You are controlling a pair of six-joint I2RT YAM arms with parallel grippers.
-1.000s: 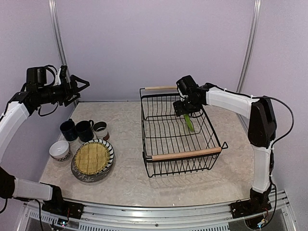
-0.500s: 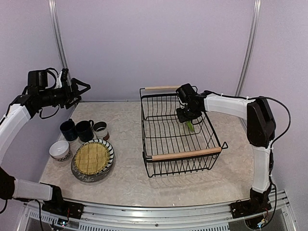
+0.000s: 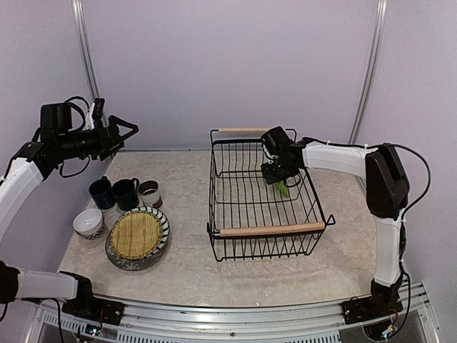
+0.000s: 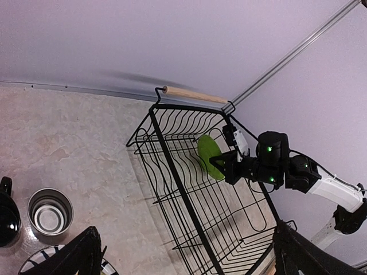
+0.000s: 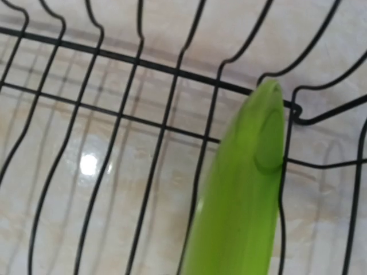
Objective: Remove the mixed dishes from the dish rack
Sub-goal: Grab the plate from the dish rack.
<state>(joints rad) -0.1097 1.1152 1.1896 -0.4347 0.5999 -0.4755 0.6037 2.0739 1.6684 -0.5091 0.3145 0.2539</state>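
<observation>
The dish rack point(image 3: 268, 230), black wire with two wooden handles, stands right of centre. A lime-green plate point(image 3: 283, 189) stands on edge at its far right side. My right gripper point(image 3: 275, 176) reaches into the rack and is shut on that plate's upper rim. In the right wrist view the green plate point(image 5: 243, 200) fills the lower middle against the rack wires point(image 5: 172, 69); the fingers stay out of that view. My left gripper point(image 3: 126, 131) hangs open, high at the left, holding nothing. Its wrist view looks down on the rack point(image 4: 189, 189) and the green plate point(image 4: 209, 154).
At the left on the table stand a navy mug point(image 3: 101, 192), a dark green mug point(image 3: 126, 193) and a white-brown cup point(image 3: 149, 193). In front of them are a white bowl point(image 3: 88, 223) and a striped plate point(image 3: 163, 227) carrying a straw-coloured ribbed dish point(image 3: 136, 234).
My right gripper has dropped onto the green plate and shut on it. The rack has shifted slightly left. The left arm has edged to the right, still open.
</observation>
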